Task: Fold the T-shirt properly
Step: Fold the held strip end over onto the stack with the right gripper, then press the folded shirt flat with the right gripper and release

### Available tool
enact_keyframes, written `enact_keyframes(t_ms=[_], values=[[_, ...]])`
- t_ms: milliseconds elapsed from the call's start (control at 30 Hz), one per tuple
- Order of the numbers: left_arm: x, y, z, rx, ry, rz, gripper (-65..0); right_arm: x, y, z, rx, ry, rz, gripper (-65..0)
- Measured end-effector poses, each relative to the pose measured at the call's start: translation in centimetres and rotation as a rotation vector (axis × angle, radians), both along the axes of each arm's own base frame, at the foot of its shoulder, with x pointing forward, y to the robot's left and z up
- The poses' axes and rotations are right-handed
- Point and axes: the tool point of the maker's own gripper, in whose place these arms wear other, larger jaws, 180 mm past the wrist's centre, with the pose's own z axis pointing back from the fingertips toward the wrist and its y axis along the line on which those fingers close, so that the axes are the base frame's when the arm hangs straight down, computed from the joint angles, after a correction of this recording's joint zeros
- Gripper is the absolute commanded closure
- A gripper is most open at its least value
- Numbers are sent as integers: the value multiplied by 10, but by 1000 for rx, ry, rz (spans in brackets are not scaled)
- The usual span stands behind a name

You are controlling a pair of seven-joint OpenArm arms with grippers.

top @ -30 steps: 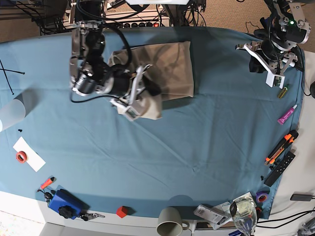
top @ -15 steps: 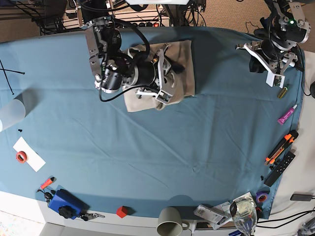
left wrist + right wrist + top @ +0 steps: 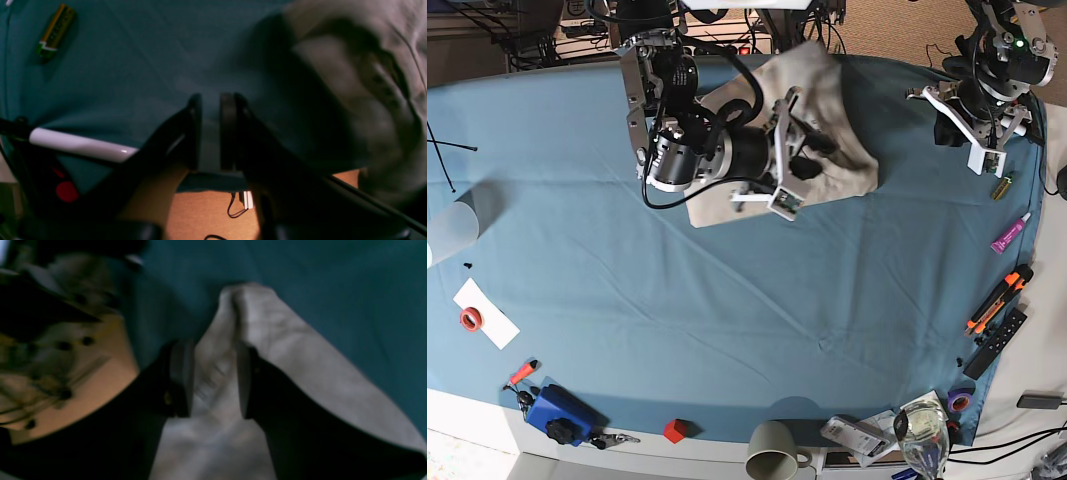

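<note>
The beige T-shirt (image 3: 837,90) lies bunched at the top middle of the teal table cloth (image 3: 727,300), one flap reaching out to the right. My right gripper (image 3: 802,155) hovers over its middle. In the right wrist view that gripper (image 3: 213,350) is open, its dark fingers (image 3: 181,380) straddling a raised ridge of the T-shirt (image 3: 300,356) without pinching it. My left gripper (image 3: 957,120) hangs near the table's far right corner, away from the shirt. The left wrist view has the gripper (image 3: 211,98) open by a narrow gap, with only table cloth showing through.
A green-yellow battery (image 3: 1002,187) (image 3: 55,30), a pink marker (image 3: 1010,233), an orange cutter (image 3: 997,300) and a black remote (image 3: 997,343) line the right edge. A mug (image 3: 772,452), a blue box (image 3: 557,412) and a red tape roll (image 3: 470,319) sit along the front and left.
My right arm swung right and toward the back edge, dragging the shirt's flap over to the right, and its jaws parted. The left arm has not moved.
</note>
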Motion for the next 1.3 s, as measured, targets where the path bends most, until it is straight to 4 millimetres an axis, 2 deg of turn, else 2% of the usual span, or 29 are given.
enact_keyframes(t_ms=[367, 433, 533, 633, 733, 800, 933, 1033, 1300], values=[[0, 0, 0, 0, 0, 0, -90, 4, -3, 0, 3, 5, -29, -216], [0, 0, 0, 0, 0, 0, -90, 5, -5, 4, 49, 25, -51, -216], [-2, 0, -1, 0, 6, 0, -90, 11, -23, 7, 112, 67, -137, -216], [-4, 0, -2, 1, 11, 0, -90, 13, -56, -1, 122, 105, -228, -216], [-4, 0, -2, -1, 11, 0, -90, 3, -96, -20, 46, 140, -291, -216], [-3, 0, -1, -2, 5, 2, -90, -9, -113, -31, -2, 168, -299, -216], [-3, 0, -1, -2, 4, 2, -90, -40, -121, -48, -46, 238, -269, -216], [-3, 0, -1, -2, 3, 2, -90, -52, -132, -58, -103, 262, -269, -216], [-3, 0, -1, -3, 2, 2, -90, -51, -138, -63, -145, 243, -280, -216]])
